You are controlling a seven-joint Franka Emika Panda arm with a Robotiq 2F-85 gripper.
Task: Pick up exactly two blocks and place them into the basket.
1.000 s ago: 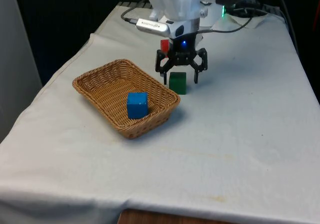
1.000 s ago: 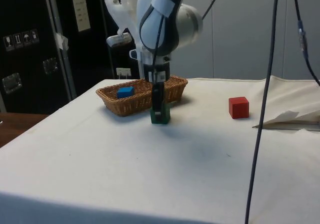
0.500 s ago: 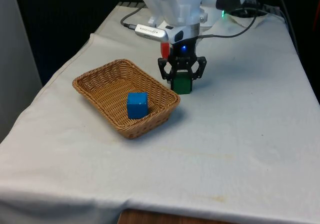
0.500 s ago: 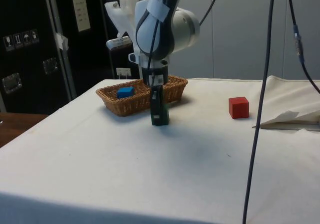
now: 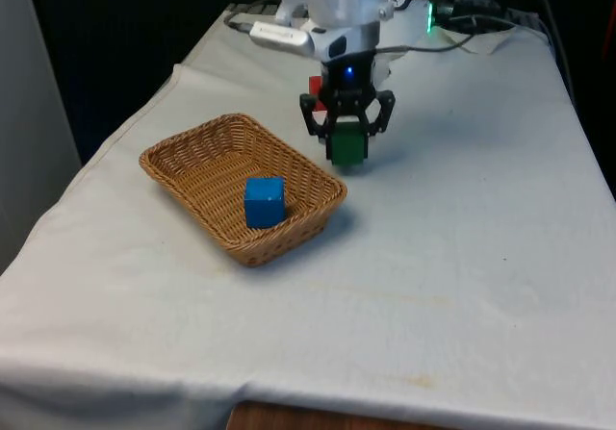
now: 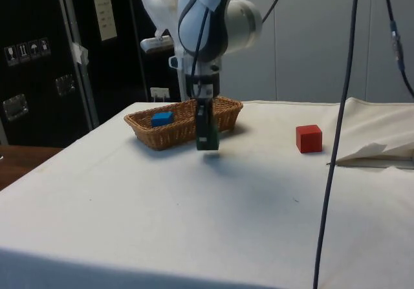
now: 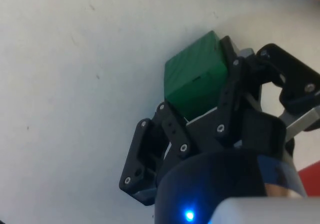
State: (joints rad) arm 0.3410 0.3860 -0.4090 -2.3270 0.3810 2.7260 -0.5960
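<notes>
My gripper (image 5: 347,146) is shut on a green block (image 5: 347,148), lifted a little above the cloth just beyond the basket's far right corner. From the side the green block (image 6: 207,139) hangs clear of the table between the fingers. The wrist view has the green block (image 7: 194,79) clamped between the black fingers (image 7: 230,88). A blue block (image 5: 264,202) lies inside the wicker basket (image 5: 183,164), also seen as the blue block (image 6: 162,117) in the basket (image 6: 169,134). A red block (image 6: 308,138) sits on the cloth apart from the rest; a sliver of the red block (image 5: 315,87) peeks out behind my gripper.
The white cloth (image 5: 462,257) stretches open on the front view's right and toward the near edge. Cables (image 6: 343,108) hang down in the side view's foreground. A folded rise of cloth (image 6: 375,152) lies past the red block.
My gripper came down around the green block, shut on it, and has now lifted it off the cloth.
</notes>
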